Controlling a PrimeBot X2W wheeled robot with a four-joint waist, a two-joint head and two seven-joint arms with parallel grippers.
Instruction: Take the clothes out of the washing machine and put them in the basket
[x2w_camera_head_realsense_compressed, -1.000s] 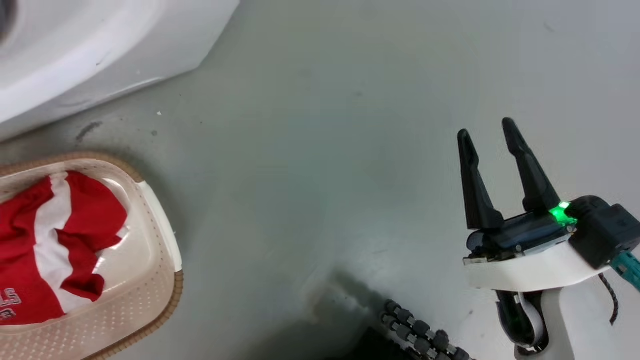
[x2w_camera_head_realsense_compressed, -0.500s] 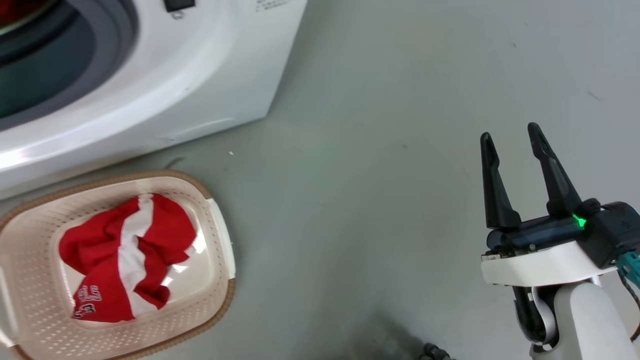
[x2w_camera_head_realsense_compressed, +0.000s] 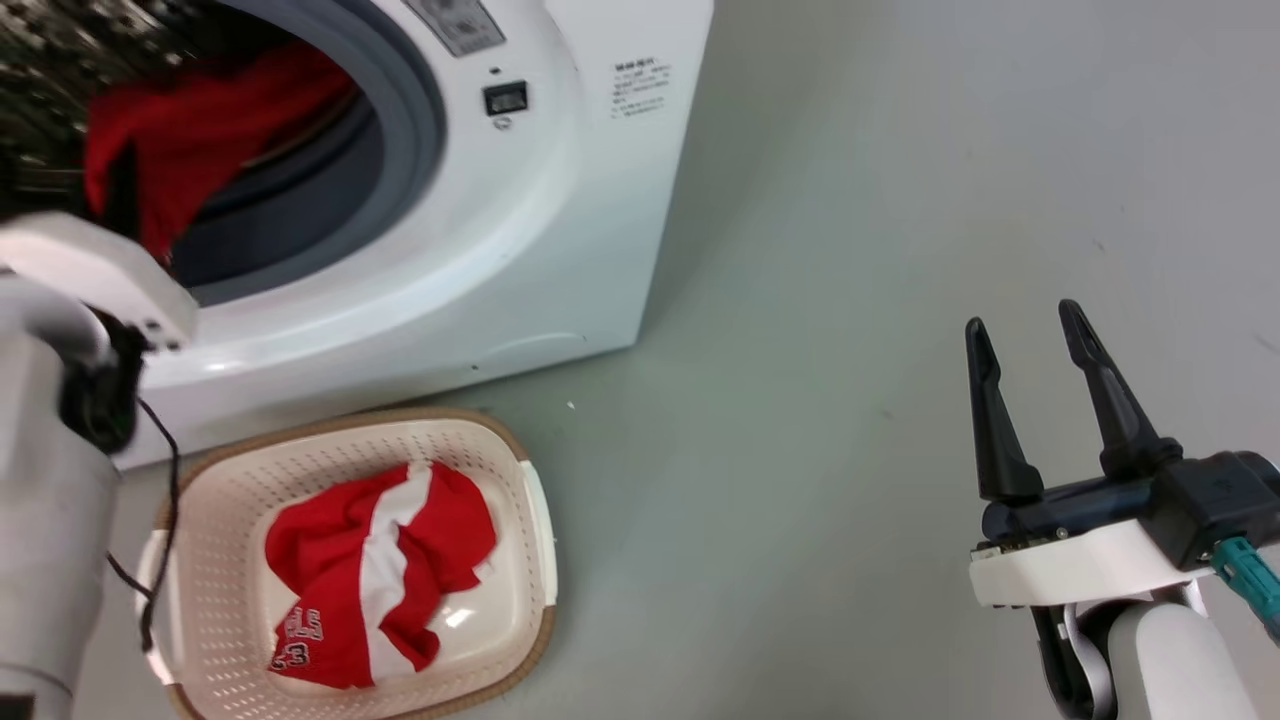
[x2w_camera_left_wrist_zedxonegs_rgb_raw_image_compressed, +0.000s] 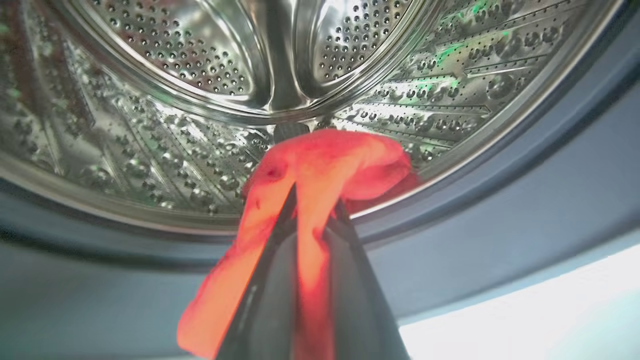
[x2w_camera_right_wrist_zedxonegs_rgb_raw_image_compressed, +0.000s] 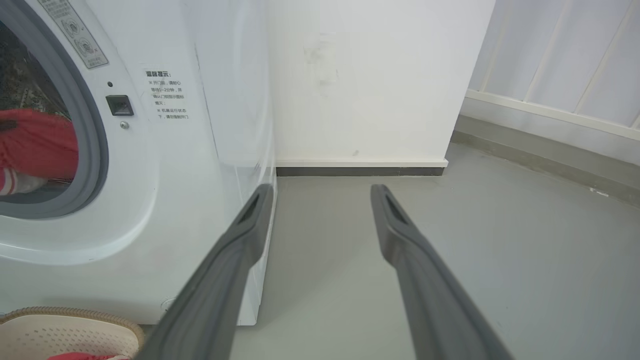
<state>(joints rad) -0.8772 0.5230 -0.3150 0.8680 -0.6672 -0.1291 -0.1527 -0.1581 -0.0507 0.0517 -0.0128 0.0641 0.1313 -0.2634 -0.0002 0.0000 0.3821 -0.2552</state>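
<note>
1. Washing machine (x2w_camera_head_realsense_compressed: 560, 230): white front-loader. The porthole is uncovered, with a grey gasket (x2w_camera_head_realsense_compressed: 425, 130) round the opening and a perforated steel drum (x2w_camera_left_wrist_zedxonegs_rgb_raw_image_compressed: 200, 65) inside.
2. Left claw (x2w_camera_left_wrist_zedxonegs_rgb_raw_image_compressed: 315, 200): reaches into the machine's porthole, at the drum's lower lip. Its fingers are pressed nearly together, pinching a fold of red cloth (x2w_camera_left_wrist_zedxonegs_rgb_raw_image_compressed: 325, 160).
3. Red cloth: bunched over the claw tips, with one tail hanging down across the gasket. In the head view, a red mass shows through the machine's opening.
4. Left forearm (x2w_camera_head_realsense_compressed: 45, 520): pale, runs up toward the machine's opening with a thin black cable looping beside it.
5. Basket (x2w_camera_head_realsense_compressed: 535, 520): cream, perforated, brown rim. It sits on the floor (x2w_camera_head_realsense_compressed: 820, 420) right in front of the machine, below the porthole. Can't tell if it touches the front panel.
6. Striped garment (x2w_camera_head_realsense_compressed: 380, 570): red with a white band and white lettering and digits. It lies crumpled on the basket's bottom, fully inside the rim.
7. Right claw (x2w_camera_head_realsense_compressed: 1022, 316): well apart from the machine, off to the robot's right of it, over bare floor. Its fingers are spread with nothing between them.
8. Machine front, right wrist view: a small black latch socket (x2w_camera_right_wrist_zedxonegs_rgb_raw_image_compressed: 120, 105) and a printed sticker (x2w_camera_right_wrist_zedxonegs_rgb_raw_image_compressed: 167, 95) sit just beside the gasket. A white wall (x2w_camera_right_wrist_zedxonegs_rgb_raw_image_compressed: 370, 75) stands behind the machine.
</note>
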